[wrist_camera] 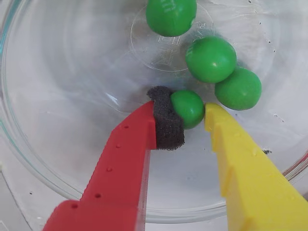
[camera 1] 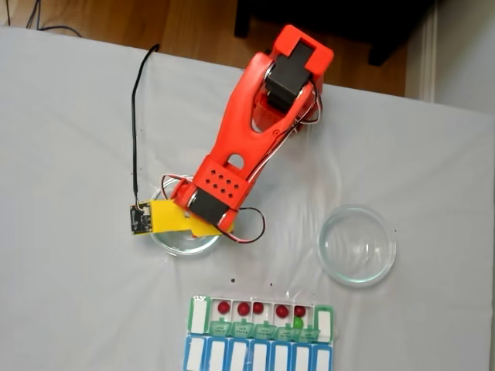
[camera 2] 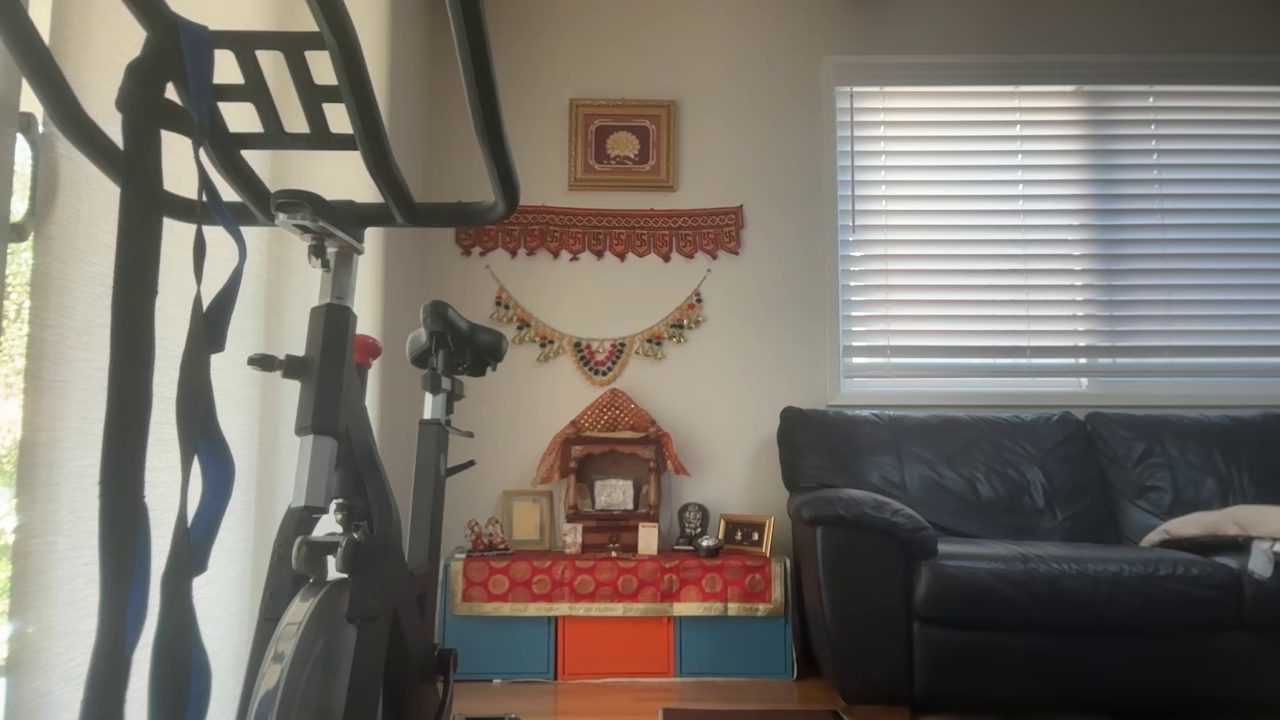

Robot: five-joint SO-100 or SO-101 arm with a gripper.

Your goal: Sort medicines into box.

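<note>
Nearest my wrist camera: gripper point(wrist_camera: 192, 118), red and yellow fingers closing around one green ball point(wrist_camera: 189, 108) at frame centre, yellow tip barely apart. Three more green balls point(wrist_camera: 211, 59) sit upper right in the glass dish point(wrist_camera: 57, 96). Green-lidded box point(camera 1: 261, 318) lies bottom centre of the fixed view, holding red balls point(camera 1: 243, 308).

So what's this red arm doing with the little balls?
It is sorting them into the pill box. Its hand is down in a glass dish, fingers either side of one green ball, with three more green balls beside it. Five red balls and one green already sit in the box. The other dish looks empty.
</note>
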